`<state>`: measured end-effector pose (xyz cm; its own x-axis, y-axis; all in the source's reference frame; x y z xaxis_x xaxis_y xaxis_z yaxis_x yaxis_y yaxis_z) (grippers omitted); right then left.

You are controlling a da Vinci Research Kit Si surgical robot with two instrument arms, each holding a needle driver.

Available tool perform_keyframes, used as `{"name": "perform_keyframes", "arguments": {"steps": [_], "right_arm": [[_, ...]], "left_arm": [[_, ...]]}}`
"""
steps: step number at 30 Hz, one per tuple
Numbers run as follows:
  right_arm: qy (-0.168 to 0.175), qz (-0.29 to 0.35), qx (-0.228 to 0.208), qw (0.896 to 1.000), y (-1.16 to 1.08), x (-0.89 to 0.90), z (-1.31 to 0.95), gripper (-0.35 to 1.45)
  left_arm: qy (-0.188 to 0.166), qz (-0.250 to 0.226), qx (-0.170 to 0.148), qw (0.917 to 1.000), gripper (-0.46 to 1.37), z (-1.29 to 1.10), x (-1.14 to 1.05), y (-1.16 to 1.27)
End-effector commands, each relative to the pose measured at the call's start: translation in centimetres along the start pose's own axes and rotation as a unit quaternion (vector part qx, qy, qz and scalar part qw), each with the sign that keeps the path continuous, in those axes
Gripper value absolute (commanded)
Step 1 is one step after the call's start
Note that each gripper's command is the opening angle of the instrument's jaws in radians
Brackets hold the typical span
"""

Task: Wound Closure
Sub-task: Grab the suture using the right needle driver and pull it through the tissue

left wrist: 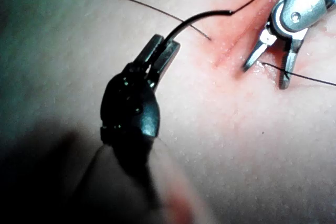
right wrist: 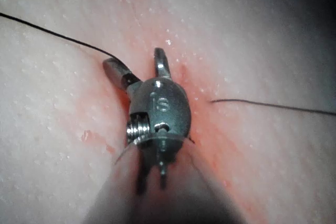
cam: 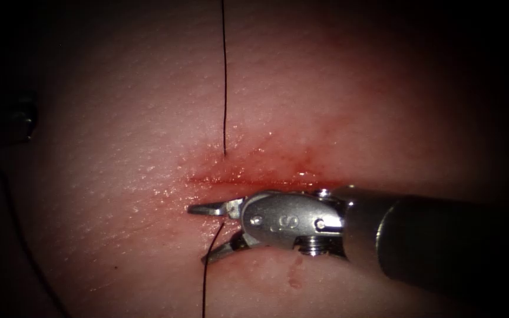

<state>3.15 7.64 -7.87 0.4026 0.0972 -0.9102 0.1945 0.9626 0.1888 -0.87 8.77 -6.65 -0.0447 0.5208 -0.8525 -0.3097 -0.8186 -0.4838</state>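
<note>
1. Far left: left tool (left wrist: pixel 160 56) shut tight on the needle (left wrist: pixel 199 17), gripping away from the thread end. Needle up off the tissue (cam: pixel 119 176), not in it.
2. Middle: thread (cam: pixel 224 76) going down into the tissue just above the left end of the cut (cam: pixel 266 178), by some red fluid (cam: pixel 290 159).
3. Right: right tool (cam: pixel 197 234) just below the cut, jaws spread wide, holding nothing, another bit of thread running between them.
4. Best guess at the step: getting set around that thread, to grab or snip; cannot tell which.
5. Next move calls for closing on thread alone, with no tissue pinched.
</note>
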Motion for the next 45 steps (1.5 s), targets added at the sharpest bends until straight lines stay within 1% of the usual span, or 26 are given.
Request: {"name": "perform_keyframes", "arguments": {"steps": [1, 2, 3, 5, 8, 14, 15, 16, 20, 24, 25, 26, 27, 30, 32, 34, 35, 37, 39, 42, 45], "right_arm": [[0.000, 0.010, 0.001, 1.000, 0.00, 0.00, 0.00, 0.57], [0.000, 0.020, 0.002, 1.000, 0.00, 0.00, -0.01, 0.45], [0.002, 0.049, 0.006, 0.999, -0.01, 0.01, -0.04, -0.33], [0.004, 0.070, 0.010, 0.997, -0.01, 0.02, -0.07, -0.35], [-0.004, 0.102, -0.001, 0.995, -0.02, 0.06, -0.15, -0.35], [-0.009, 0.132, -0.016, 0.991, -0.09, 0.13, -0.24, -0.35], [-0.009, 0.139, -0.014, 0.990, -0.14, 0.16, -0.25, -0.35], [-0.009, 0.142, -0.014, 0.990, -0.16, 0.17, -0.25, -0.35], [-0.008, 0.161, -0.003, 0.987, -0.40, 0.29, -0.28, -0.35], [-0.005, 0.179, 0.011, 0.984, -0.69, 0.48, -0.34, -0.35], [-0.005, 0.190, 0.017, 0.982, -0.80, 0.57, -0.36, -0.35], [-0.006, 0.189, 0.021, 0.982, -0.85, 0.60, -0.37, -0.35], [-0.005, 0.194, 0.028, 0.981, -0.96, 0.70, -0.39, -0.35], [-0.003, 0.197, 0.039, 0.980, -1.16, 0.86, -0.40, -0.35], [0.000, 0.198, 0.047, 0.979, -1.33, 1.01, -0.39, -0.35], [0.000, 0.197, 0.048, 0.979, -1.39, 1.08, -0.39, -0.35], [0.001, 0.195, 0.050, 0.979, -1.45, 1.15, -0.38, -0.35], [0.002, 0.194, 0.052, 0.980, -1.52, 1.22, -0.37, -0.35], [-0.002, 0.191, 0.056, 0.980, -1.62, 1.30, -0.35, -0.35], [-0.006, 0.187, 0.059, 0.981, -1.70, 1.35, -0.33, -0.35], [-0.006, 0.187, 0.058, 0.981, -1.70, 1.35, -0.32, -0.35]], "left_arm": [[0.000, -0.001, -0.002, 1.0000, -0.35, 0.00, 0.00, 0.00], [0.000, -0.001, -0.002, 1.0000, -0.35, 0.00, 0.00, 0.00], [0.000, -0.001, -0.002, 1.0000, -0.35, 0.00, 0.00, 0.00], [0.000, -0.001, -0.003, 1.0000, -0.35, 0.00, 0.01, 0.00], [0.000, -0.001, -0.004, 1.0000, -0.35, 0.00, 0.02, 0.00], [0.000, -0.002, -0.003, 1.0000, -0.35, 0.02, 0.02, -0.01], [0.000, -0.002, -0.002, 1.0000, -0.35, 0.04, 0.02, -0.02], [0.000, 0.001, -0.002, 1.0000, -0.35, 0.05, 0.03, -0.02], [0.000, 0.001, 0.003, 1.0000, -0.35, 0.14, 0.03, -0.05], [0.000, 0.004, -0.003, 1.0000, -0.35, 0.23, 0.04, -0.06], [0.000, 0.004, -0.004, 1.0000, -0.35, 0.26, 0.04, -0.06], [0.001, 0.007, -0.005, 1.0000, -0.35, 0.27, 0.04, -0.06], [0.001, 0.007, -0.007, 0.9999, -0.35, 0.29, 0.04, -0.06], [0.001, 0.008, -0.010, 0.9999, -0.35, 0.31, 0.04, -0.05], [0.001, 0.008, -0.012, 0.9999, -0.35, 0.31, 0.03, -0.04], [0.001, 0.008, -0.013, 0.9999, -0.35, 0.31, 0.03, -0.04], [0.001, 0.009, -0.015, 0.9999, -0.35, 0.31, 0.02, -0.04], [0.002, 0.009, -0.018, 0.9998, -0.35, 0.31, 0.02, -0.03], [0.004, 0.010, -0.027, 0.9996, -0.35, 0.31, 0.01, -0.02], [0.004, 0.014, -0.034, 0.9993, -0.35, 0.30, 0.00, -0.01], [0.007, 0.013, -0.037, 0.9992, -0.35, 0.29, 0.00, 0.00]]}}
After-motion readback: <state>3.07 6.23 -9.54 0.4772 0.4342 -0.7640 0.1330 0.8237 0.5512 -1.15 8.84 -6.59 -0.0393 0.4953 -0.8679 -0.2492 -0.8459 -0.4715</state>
